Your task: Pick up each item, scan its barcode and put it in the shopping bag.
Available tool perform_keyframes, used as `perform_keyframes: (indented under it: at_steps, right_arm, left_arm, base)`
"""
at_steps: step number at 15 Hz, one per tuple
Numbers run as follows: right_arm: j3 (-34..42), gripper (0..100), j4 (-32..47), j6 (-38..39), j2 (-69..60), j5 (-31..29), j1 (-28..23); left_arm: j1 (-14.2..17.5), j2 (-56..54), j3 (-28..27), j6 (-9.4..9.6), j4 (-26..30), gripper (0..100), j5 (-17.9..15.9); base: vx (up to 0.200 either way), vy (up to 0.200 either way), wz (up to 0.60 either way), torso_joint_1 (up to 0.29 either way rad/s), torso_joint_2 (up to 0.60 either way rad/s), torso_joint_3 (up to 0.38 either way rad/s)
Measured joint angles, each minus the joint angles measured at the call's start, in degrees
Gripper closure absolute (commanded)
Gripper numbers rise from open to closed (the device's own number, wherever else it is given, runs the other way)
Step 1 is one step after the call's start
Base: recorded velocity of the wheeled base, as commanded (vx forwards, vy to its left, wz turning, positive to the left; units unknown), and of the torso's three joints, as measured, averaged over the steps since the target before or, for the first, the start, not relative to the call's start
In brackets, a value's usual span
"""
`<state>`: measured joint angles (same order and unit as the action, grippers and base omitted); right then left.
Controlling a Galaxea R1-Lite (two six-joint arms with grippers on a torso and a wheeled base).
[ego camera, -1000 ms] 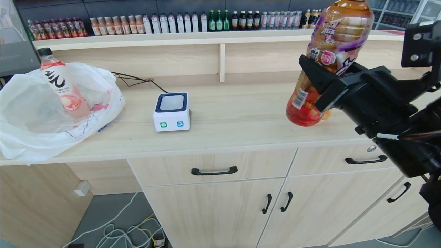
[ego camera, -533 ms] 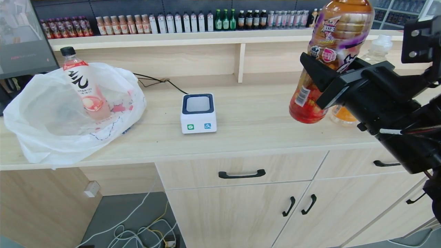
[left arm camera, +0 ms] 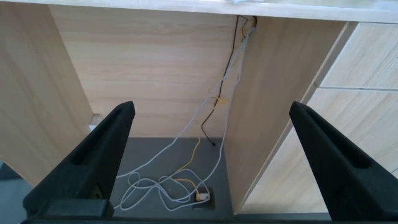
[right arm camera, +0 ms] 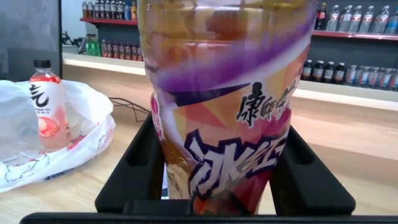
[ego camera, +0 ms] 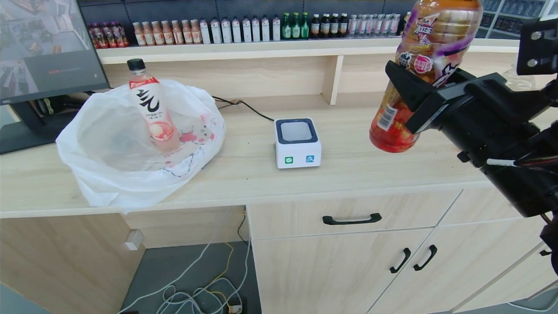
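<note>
My right gripper is shut on a large iced-tea bottle with a purple and orange label, held upright above the counter's right part, barcode facing left. The same iced-tea bottle stands between the black fingers in the right wrist view. A white scanner box with a dark-rimmed window sits mid-counter, left of the held bottle. Farther left, a white shopping bag lies open with a pink peach drink bottle leaning inside it. My left gripper hangs open at counter height, facing cables on the floor.
A monitor stands at the counter's far left behind the bag. A black cable runs to the scanner. A raised back shelf carries a row of several bottles. Drawers and cupboard doors are beneath the counter.
The head camera has swung left, so bag and scanner sit farther right in the picture. The right gripper keeps the iced-tea bottle, still above the counter and slightly nearer the scanner.
</note>
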<state>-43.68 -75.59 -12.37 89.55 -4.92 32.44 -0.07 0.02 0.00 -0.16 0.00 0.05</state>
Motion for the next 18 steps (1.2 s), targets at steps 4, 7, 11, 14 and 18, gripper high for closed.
perform_keyframes:
  at_steps: [4,7,11,14,18]
  right_arm:
    - [-0.2,100,0.2,1.7,0.0,-0.2,-1.0]
    - [-1.0,100,0.4,1.9,0.2,-0.1,-1.2]
    - [-1.5,100,1.3,1.8,0.2,-0.1,-1.1]
    - [-3.5,100,3.7,1.5,0.2,-0.2,-0.9]
    - [-6.3,100,10.4,-0.8,0.7,-0.2,0.0]
  left_arm:
    - [0.0,0.0,0.0,0.23,0.0,0,0.0]
    - [-0.1,0.0,0.0,0.18,0.0,0,0.0]
    - [0.0,0.0,0.0,0.23,0.0,0,0.0]
    - [0.0,0.0,0.0,0.18,0.0,0,0.0]
    - [0.0,0.0,0.0,0.16,0.0,0,0.0]
  base:
    - [0.0,0.05,0.0,0.001,0.0,0.001]
    - [0.0,0.0,0.0,0.0,0.0,0.0]
    - [0.0,0.0,0.0,0.0,0.0,0.0]
    - [0.0,0.0,0.0,0.0,0.0,0.0]
    - [0.0,0.0,0.0,0.0,0.0,0.0]
